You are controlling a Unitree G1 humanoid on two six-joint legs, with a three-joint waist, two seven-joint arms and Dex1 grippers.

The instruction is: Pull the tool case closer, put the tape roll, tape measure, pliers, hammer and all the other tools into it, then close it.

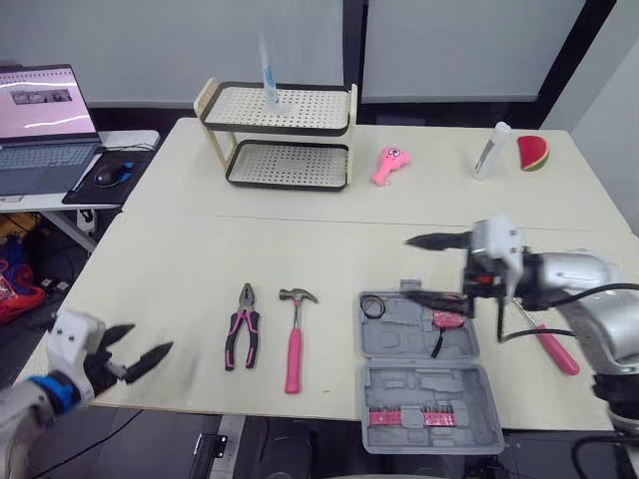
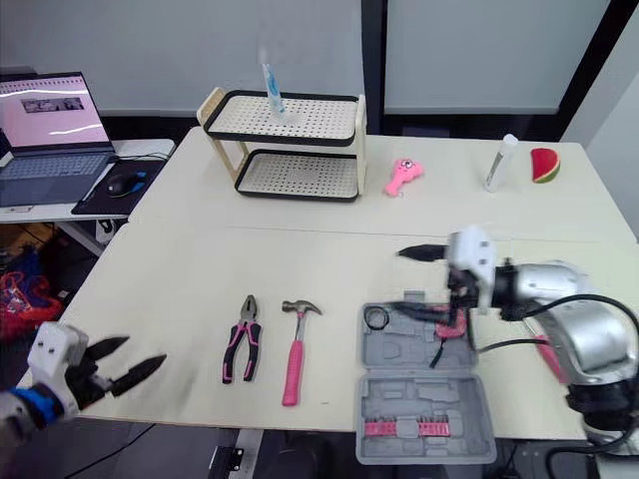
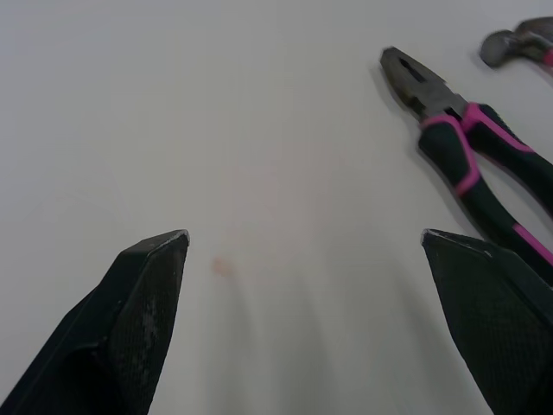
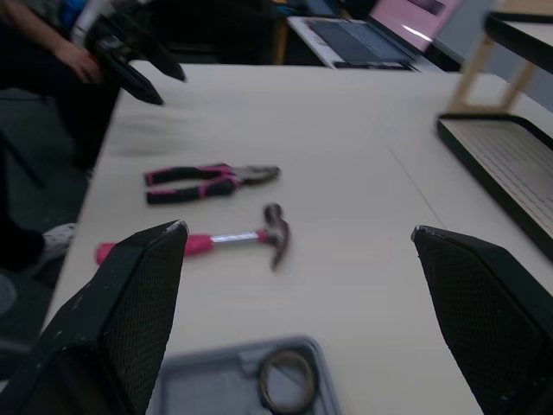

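Note:
The grey tool case (image 1: 419,384) lies open at the table's front right. A black tape roll (image 1: 373,307) and a pink tool (image 1: 446,319) lie in its far half. My right gripper (image 1: 436,269) hovers open and empty over that half. Pink-and-black pliers (image 1: 243,337) and a pink-handled hammer (image 1: 294,341) lie side by side left of the case. A pink screwdriver (image 1: 549,346) rests right of it. My left gripper (image 1: 148,339) is open and empty at the front left edge, left of the pliers (image 3: 471,164). The hammer (image 4: 216,238) and tape roll (image 4: 288,380) lie ahead of the right wrist.
A two-tier perforated shelf (image 1: 280,125) stands at the back. A pink toy (image 1: 389,165), a white tube (image 1: 491,150) and a watermelon slice (image 1: 533,153) lie at the back right. A laptop (image 1: 40,120) sits on a side desk to the left.

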